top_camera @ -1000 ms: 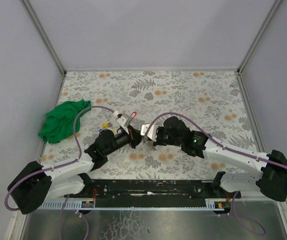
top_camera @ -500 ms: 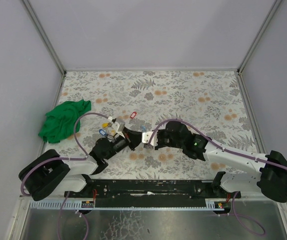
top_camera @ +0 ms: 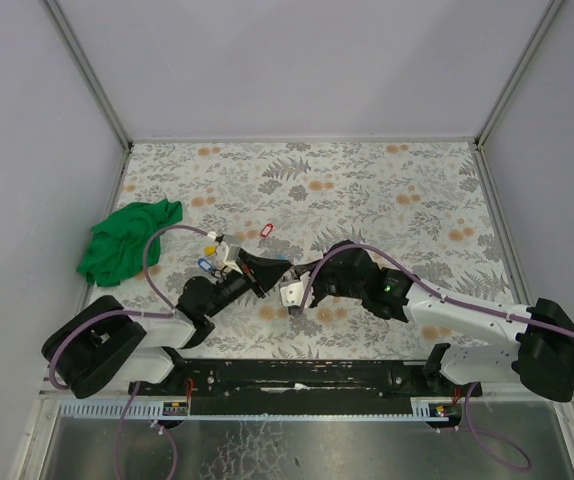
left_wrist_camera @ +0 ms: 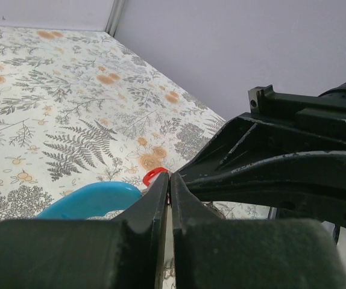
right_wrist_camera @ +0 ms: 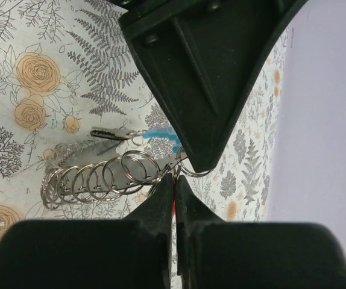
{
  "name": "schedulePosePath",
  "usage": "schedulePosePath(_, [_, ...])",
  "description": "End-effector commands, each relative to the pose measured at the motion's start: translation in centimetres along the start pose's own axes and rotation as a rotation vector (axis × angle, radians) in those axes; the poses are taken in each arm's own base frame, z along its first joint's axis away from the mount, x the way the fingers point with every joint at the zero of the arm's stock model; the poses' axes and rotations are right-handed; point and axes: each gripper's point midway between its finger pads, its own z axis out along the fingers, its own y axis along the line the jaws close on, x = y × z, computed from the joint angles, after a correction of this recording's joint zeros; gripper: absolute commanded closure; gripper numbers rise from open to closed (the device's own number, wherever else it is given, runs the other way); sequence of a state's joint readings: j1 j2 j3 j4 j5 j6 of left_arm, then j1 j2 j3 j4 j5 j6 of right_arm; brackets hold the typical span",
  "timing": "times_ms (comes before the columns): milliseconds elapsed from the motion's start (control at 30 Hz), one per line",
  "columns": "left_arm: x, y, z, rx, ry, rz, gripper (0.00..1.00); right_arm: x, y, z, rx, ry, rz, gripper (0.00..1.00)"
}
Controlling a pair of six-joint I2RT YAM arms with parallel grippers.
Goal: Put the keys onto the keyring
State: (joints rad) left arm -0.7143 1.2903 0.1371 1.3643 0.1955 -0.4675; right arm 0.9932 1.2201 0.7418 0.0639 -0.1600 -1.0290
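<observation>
Left gripper [left_wrist_camera: 169,178]: black jaws pressed tight together. A curl of red shows just past the tips, but no hold on it can be confirmed.
Right gripper [right_wrist_camera: 174,180]: jaws likewise closed, tips nosed against the left gripper's finger. Whether they pinch a ring cannot be told.
Silver wire rings [right_wrist_camera: 97,179]: a row of small loops, just beside the right fingertips.
Keyring [left_wrist_camera: 91,198]: the silver wire rings, with a broad light-blue arc close beside the left fingers.
Keys [top_camera: 205,264]: tiny metal keys with coloured plastic tags, clustered by the left wrist.
Red-tagged key [top_camera: 268,231]: lying apart, farther out.
Green cloth [top_camera: 127,240]: crumpled at far left.
Floral table [top_camera: 387,190]: beneath all.
</observation>
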Motion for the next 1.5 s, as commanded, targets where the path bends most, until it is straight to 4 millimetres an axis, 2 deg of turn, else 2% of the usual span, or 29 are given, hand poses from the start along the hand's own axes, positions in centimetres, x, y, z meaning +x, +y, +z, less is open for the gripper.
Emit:
schedulePosePath(0, [-5.0,-2.6,0.6,0.129,-0.182,0.024,1.00,-1.6,0.0,-0.2,-0.022,-0.064,-0.098,1.00])
schedulePosePath(67, [-4.7,-2.6,0.1,0.131,-0.171,0.024,0.99,-1.0,-1.0,-0.7,0.020,-0.018,-0.115,1.00])
schedulePosePath(133, [-4.2,-2.1,-0.4,0.116,-0.137,0.027,0.89,-0.3,-2.0,-1.2,0.048,0.037,-0.136,1.00])
schedulePosePath(200, [-3.6,-1.6,-0.7,0.099,-0.084,0.033,0.85,0.0,-2.6,-1.6,0.056,0.073,-0.157,1.00])
schedulePosePath(300, [-2.7,-1.4,-0.8,0.089,0.020,0.049,0.75,-0.2,-3.3,-1.8,0.048,0.085,-0.186,1.00])
schedulePosePath(467, [-3.3,-1.6,-0.6,0.047,0.159,0.085,0.66,-0.5,-3.9,-2.1,0.024,0.100,-0.209,1.00])
schedulePosePath(500, [-2.9,-1.3,-0.7,0.021,0.204,0.072,0.65,-0.7,-4.2,-2.1,0.021,0.098,-0.209,1.00])
schedulePosePath(667, [-2.7,-2.1,0.1,0.028,0.280,-0.078,0.64,-1.7,-4.1,-2.2,-0.011,0.057,-0.199,1.00])
schedulePosePath(833, [-2.2,-2.3,0.4,0.019,0.340,-0.216,0.65,-1.5,-4.0,-2.1,-0.036,0.080,-0.178,1.00])
schedulePosePath(1000, [-1.7,-1.9,-0.1,0.003,0.415,-0.134,0.64,-1.7,-3.8,-1.9,-0.064,0.075,-0.163,1.00])
schedulePosePath(1233, [-2.5,-1.6,0.7,0.002,0.440,-0.053,0.64,-2.1,-3.7,-1.5,-0.088,0.060,-0.144,1.00])
schedulePosePath(1467, [-1.2,-1.5,1.0,0.006,0.492,-0.063,0.67,-2.2,-3.8,-1.5,-0.089,0.062,-0.130,1.00])
